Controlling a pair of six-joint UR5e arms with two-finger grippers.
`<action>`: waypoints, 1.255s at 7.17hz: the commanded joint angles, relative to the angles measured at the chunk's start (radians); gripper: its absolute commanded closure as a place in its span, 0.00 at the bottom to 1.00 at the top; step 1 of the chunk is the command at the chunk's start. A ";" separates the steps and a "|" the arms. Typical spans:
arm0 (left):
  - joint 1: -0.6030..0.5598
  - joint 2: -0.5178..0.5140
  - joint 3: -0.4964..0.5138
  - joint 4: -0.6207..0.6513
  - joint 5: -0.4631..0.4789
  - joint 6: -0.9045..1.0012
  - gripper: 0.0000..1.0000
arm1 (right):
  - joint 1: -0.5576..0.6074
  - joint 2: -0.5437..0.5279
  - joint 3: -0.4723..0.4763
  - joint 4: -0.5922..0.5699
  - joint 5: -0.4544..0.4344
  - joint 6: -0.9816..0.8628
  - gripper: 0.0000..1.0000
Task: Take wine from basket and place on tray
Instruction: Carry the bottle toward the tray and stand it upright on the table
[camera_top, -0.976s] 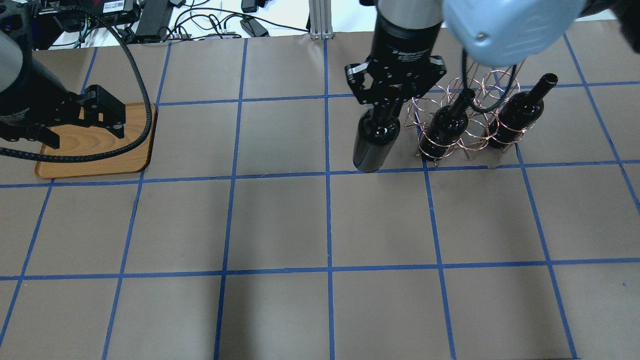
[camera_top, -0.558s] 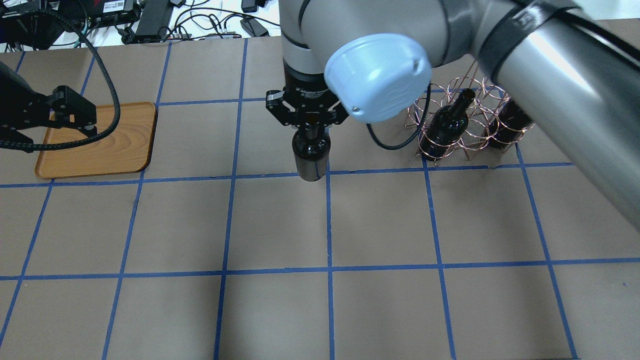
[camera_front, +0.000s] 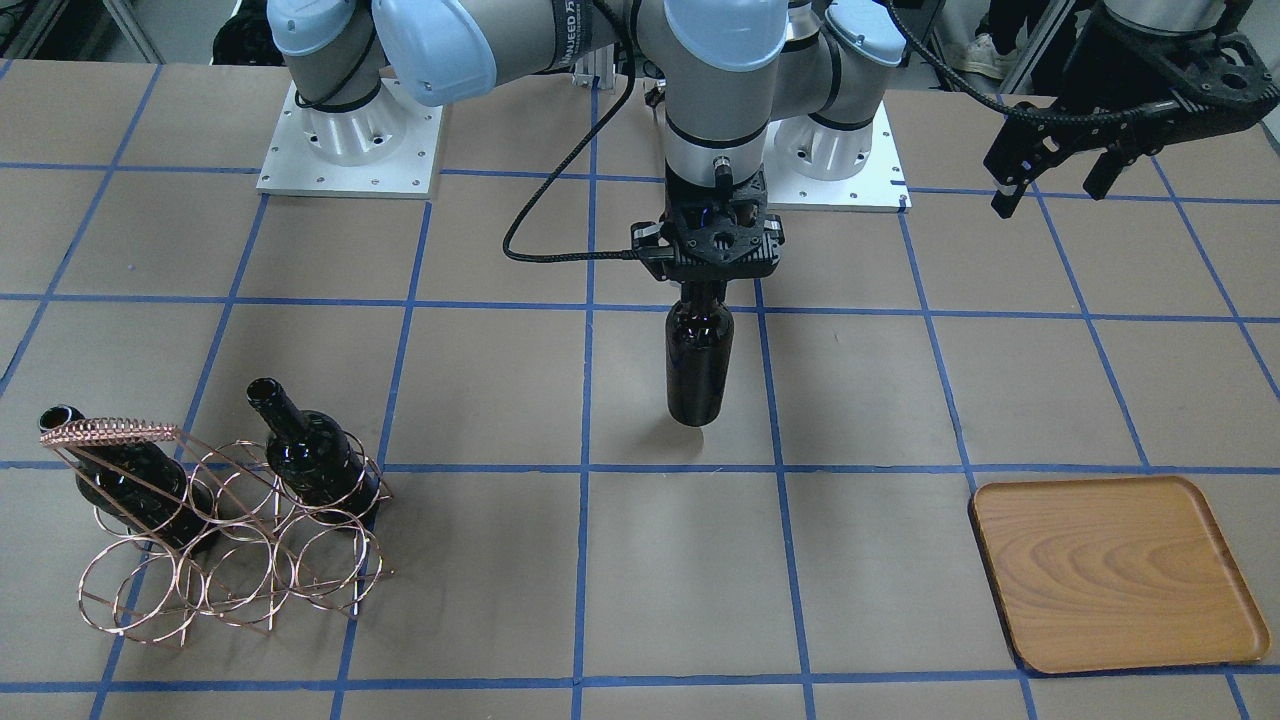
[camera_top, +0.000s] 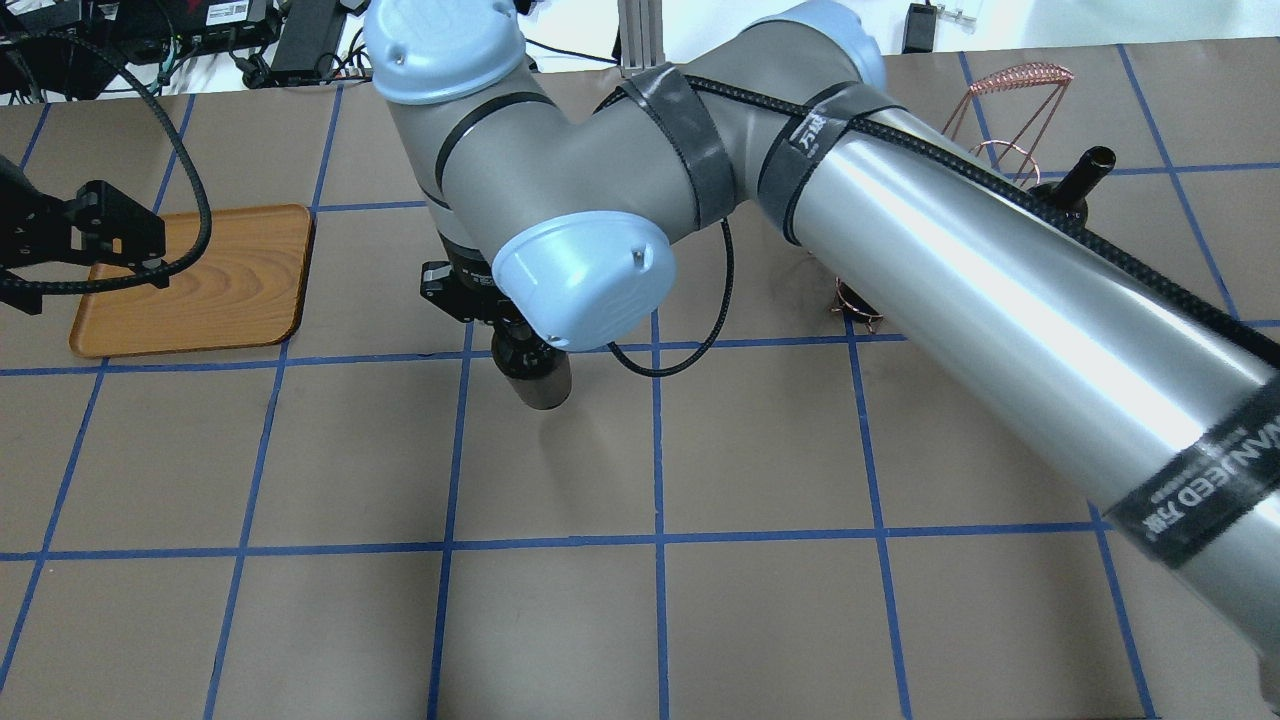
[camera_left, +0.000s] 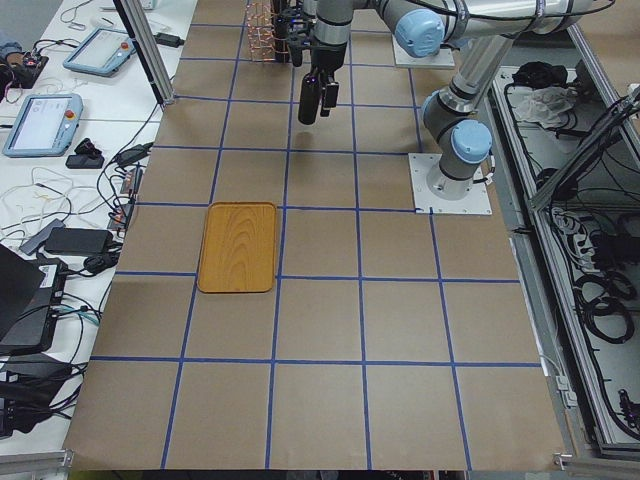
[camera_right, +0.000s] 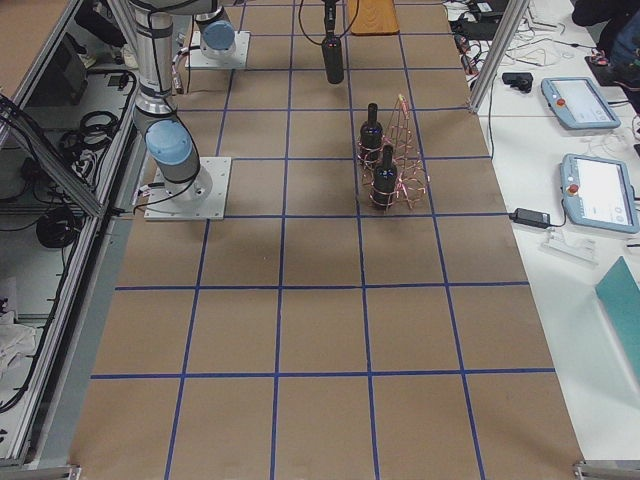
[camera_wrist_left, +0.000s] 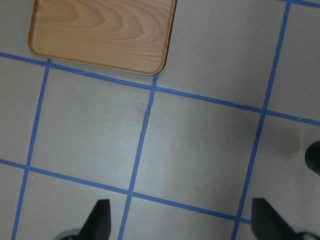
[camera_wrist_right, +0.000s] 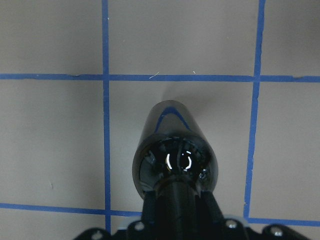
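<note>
My right gripper (camera_front: 706, 288) is shut on the neck of a black wine bottle (camera_front: 698, 365) and holds it upright above the table's middle; it also shows in the overhead view (camera_top: 541, 386) and the right wrist view (camera_wrist_right: 175, 160). The copper wire basket (camera_front: 230, 545) stands at the robot's right with two more bottles (camera_front: 312, 455) (camera_front: 118, 478) in it; my right arm hides most of it overhead. The wooden tray (camera_front: 1110, 570) (camera_top: 210, 290) (camera_wrist_left: 100, 27) lies bare at the robot's left. My left gripper (camera_front: 1050, 180) (camera_wrist_left: 182, 222) is open and empty, off the tray's robot-side edge.
Brown paper with blue tape grid lines covers the table (camera_front: 500, 620). My right arm's elbow and forearm (camera_top: 950, 300) stretch across the overhead view. Cables and electronics (camera_top: 300, 40) lie beyond the far edge. Arm bases (camera_front: 350, 140) stand on white plates.
My right gripper has carried the bottle from beside the basket leftward towards the tray. My left gripper has drawn back to the left, off the tray.
</note>
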 joint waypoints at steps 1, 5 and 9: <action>0.001 0.004 0.002 0.002 0.001 0.001 0.00 | 0.038 0.030 -0.007 -0.025 0.000 0.003 1.00; 0.002 -0.014 0.005 0.009 -0.002 -0.001 0.00 | 0.046 0.082 -0.042 -0.082 0.017 0.038 1.00; 0.002 -0.022 -0.010 -0.001 -0.033 0.001 0.00 | 0.046 0.119 -0.050 -0.108 0.016 0.049 0.92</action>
